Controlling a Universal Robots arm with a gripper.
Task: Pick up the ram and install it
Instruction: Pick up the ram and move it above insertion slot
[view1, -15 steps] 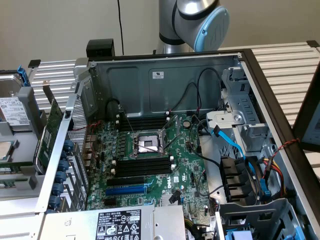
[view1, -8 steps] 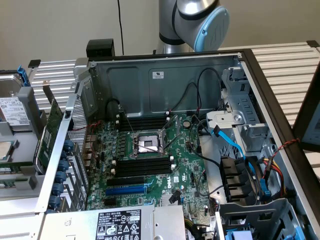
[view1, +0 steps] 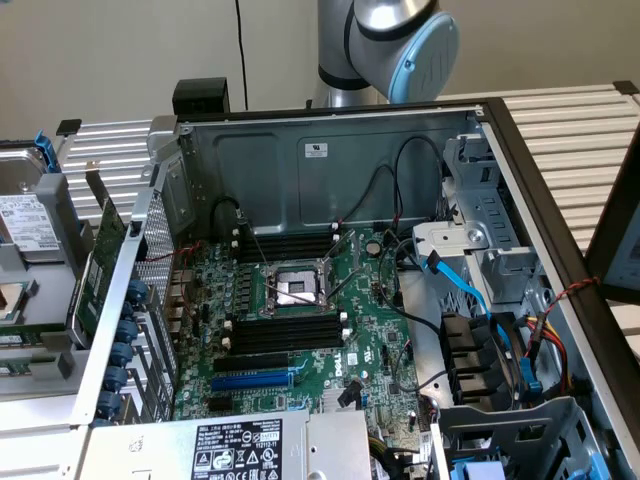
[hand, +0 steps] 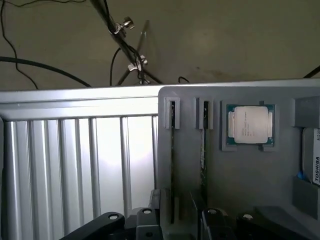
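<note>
The tray (hand: 250, 175) is matt plastic, the table (hand: 75, 160) shiny metal.

The ram (hand: 202, 150) stands on its long edge in a narrow slot of a grey holder (hand: 250, 175). Seen edge-on, it is a thin dark-green strip. A second stick (hand: 172, 165) stands the same way in the slot just beside it, parallel to the first. In the exterior view the ram (view1: 100, 262) shows only in part, at that view's lower left edge, outside the case (view1: 330, 150).
</note>
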